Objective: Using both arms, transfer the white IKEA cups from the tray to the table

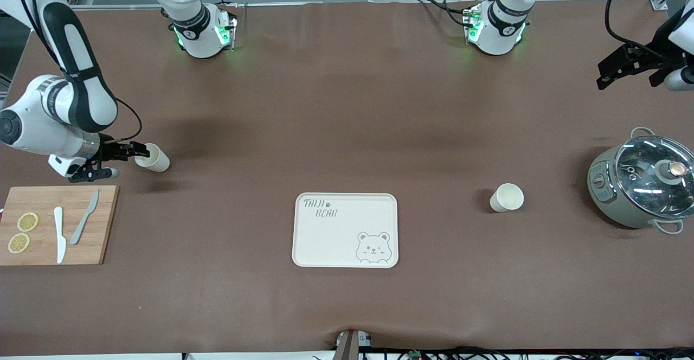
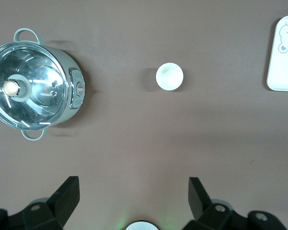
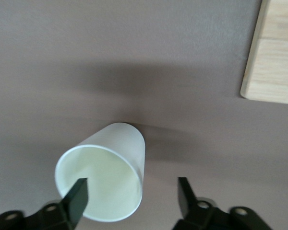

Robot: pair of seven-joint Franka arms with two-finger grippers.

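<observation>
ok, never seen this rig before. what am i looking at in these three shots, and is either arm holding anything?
Two white robot arms work at a brown table. The front view looks down from across it; the other two come from cameras on each wrist.

On the table: a bear tray, a lidded pot, a cutting board with knives and lemon slices, and two white cups.

The right gripper is open around one cup beside the board, one finger inside the rim, not clamped. The left gripper waits open, high over the pot's end; the second cup stands untouched.
</observation>
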